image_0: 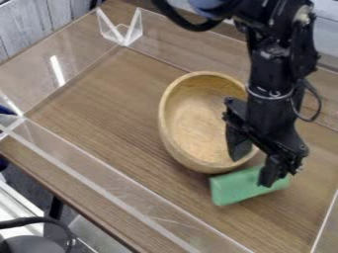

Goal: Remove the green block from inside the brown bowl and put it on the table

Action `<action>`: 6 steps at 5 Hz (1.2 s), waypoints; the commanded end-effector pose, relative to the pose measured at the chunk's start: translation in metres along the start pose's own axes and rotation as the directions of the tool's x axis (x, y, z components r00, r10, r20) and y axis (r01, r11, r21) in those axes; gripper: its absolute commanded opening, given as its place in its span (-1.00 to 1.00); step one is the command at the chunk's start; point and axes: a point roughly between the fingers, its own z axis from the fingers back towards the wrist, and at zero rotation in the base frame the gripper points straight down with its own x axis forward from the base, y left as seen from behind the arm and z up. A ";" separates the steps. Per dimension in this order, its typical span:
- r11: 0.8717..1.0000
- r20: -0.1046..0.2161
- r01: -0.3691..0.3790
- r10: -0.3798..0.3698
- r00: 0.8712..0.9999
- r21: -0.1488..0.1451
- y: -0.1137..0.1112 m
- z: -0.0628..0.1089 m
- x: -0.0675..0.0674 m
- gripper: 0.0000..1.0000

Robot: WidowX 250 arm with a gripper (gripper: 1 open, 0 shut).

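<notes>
The green block [243,187] lies flat on the table [106,114], just in front of the brown bowl [199,124] and touching or nearly touching its near rim. My gripper [260,163] hangs directly above the block's far end with its black fingers spread apart, open and holding nothing. The bowl's pale inside shows nothing in it, though the arm covers its right side.
Low clear acrylic walls [79,188] run around the table. A small clear stand [122,30] sits at the far edge. The black arm [278,59] rises over the bowl's right side.
</notes>
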 end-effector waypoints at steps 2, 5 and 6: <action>1.000 0.074 0.004 -0.004 0.997 0.005 0.001 0.015 0.013 1.00; 1.000 0.056 0.015 -0.016 0.998 0.007 0.003 0.001 0.017 1.00; 1.000 0.045 0.023 -0.023 0.999 0.006 0.003 -0.006 0.019 1.00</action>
